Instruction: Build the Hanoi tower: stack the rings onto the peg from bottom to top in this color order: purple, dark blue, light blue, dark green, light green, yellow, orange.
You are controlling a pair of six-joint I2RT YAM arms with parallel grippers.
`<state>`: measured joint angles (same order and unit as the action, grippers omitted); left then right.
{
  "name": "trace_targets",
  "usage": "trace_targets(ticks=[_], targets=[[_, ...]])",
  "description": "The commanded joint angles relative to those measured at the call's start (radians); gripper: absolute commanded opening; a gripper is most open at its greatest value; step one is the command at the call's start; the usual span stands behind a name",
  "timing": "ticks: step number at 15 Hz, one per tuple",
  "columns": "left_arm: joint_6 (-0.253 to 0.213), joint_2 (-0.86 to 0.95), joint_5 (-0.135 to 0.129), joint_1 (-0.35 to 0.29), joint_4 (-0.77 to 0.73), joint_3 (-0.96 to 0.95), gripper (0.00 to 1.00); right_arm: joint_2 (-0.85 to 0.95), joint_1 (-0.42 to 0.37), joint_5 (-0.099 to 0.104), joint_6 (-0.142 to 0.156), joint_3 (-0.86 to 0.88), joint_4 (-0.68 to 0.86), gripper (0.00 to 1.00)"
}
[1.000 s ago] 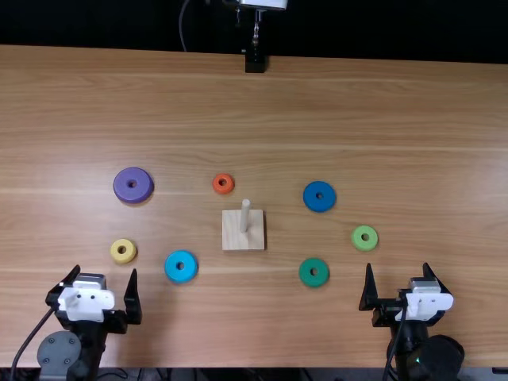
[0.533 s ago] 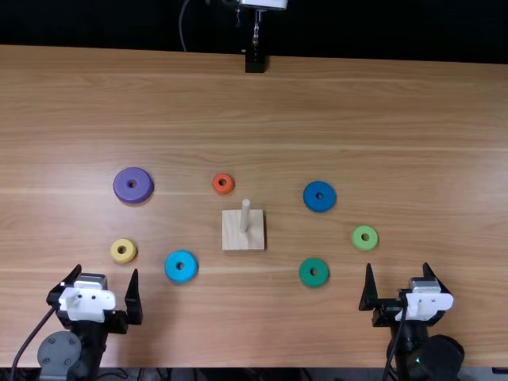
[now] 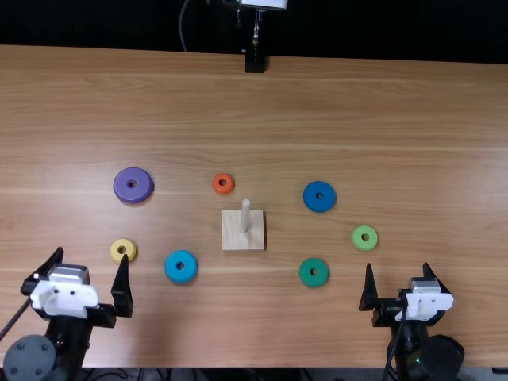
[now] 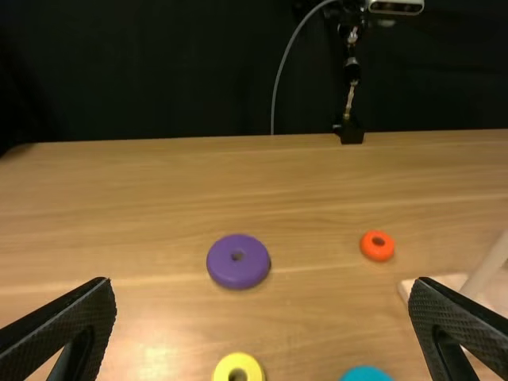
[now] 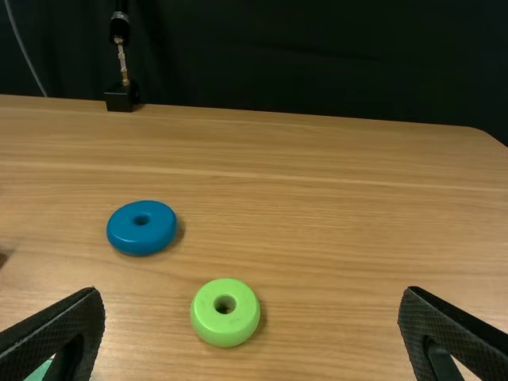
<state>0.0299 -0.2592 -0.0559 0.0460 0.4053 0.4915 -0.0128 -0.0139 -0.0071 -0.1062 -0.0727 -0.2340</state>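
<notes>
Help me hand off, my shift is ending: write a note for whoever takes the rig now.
Left gripper: open, empty.
Right gripper: open, empty.
Peg: upright on its base, bare.
Left of the peg: purple ring, light blue ring, yellow ring.
Right of it: dark blue ring, dark green ring, light green ring.
Beyond it, slightly left: orange ring.
Done: no rings stacked.
Remaining: all seven, purple first, orange last.

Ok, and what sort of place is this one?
Probably a robotics lab or test bench: two robot arms stand at a wooden table, a camera stand faces them against a dark backdrop, and colored rings lie around a peg.
</notes>
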Motion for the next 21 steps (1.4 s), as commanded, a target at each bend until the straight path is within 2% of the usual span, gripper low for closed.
trace_targets(ticks=[1, 2, 4, 6, 9, 10, 11, 12, 13, 21], targets=[[-0.004, -0.107, -0.005, -0.006, 0.0, 0.09, 1.0, 0.013, -0.011, 0.009, -0.002, 0.057, -0.073, 1.0], [-0.002, -0.176, -0.005, -0.006, 0.001, 0.154, 1.0, 0.013, -0.011, 0.011, -0.002, 0.057, -0.071, 1.0], [-0.004, -0.288, 0.012, 0.011, 0.0, 0.228, 1.0, 0.013, -0.011, 0.011, -0.002, 0.057, -0.073, 1.0], [0.0, -0.365, 0.012, 0.022, -0.008, 0.259, 1.0, 0.013, -0.011, 0.011, -0.002, 0.057, -0.073, 1.0], [-0.008, -0.364, 0.012, 0.052, -0.015, 0.251, 1.0, 0.013, -0.011, 0.011, -0.002, 0.057, -0.073, 1.0], [-0.006, -0.357, 0.026, 0.052, -0.035, 0.251, 1.0, 0.013, -0.011, 0.011, -0.002, 0.056, -0.073, 1.0], [-0.006, -0.347, 0.071, 0.054, -0.041, 0.249, 1.0, 0.013, -0.011, 0.011, -0.002, 0.057, -0.073, 1.0], [-0.004, -0.331, 0.095, 0.054, -0.041, 0.243, 1.0, 0.013, -0.011, 0.011, -0.002, 0.057, -0.071, 1.0], [-0.004, -0.324, 0.102, 0.054, -0.037, 0.242, 1.0, 0.013, -0.011, 0.011, -0.002, 0.057, -0.071, 1.0], [-0.006, -0.285, 0.107, 0.083, -0.039, 0.22, 1.0, 0.013, -0.011, 0.011, -0.002, 0.057, -0.073, 1.0]])
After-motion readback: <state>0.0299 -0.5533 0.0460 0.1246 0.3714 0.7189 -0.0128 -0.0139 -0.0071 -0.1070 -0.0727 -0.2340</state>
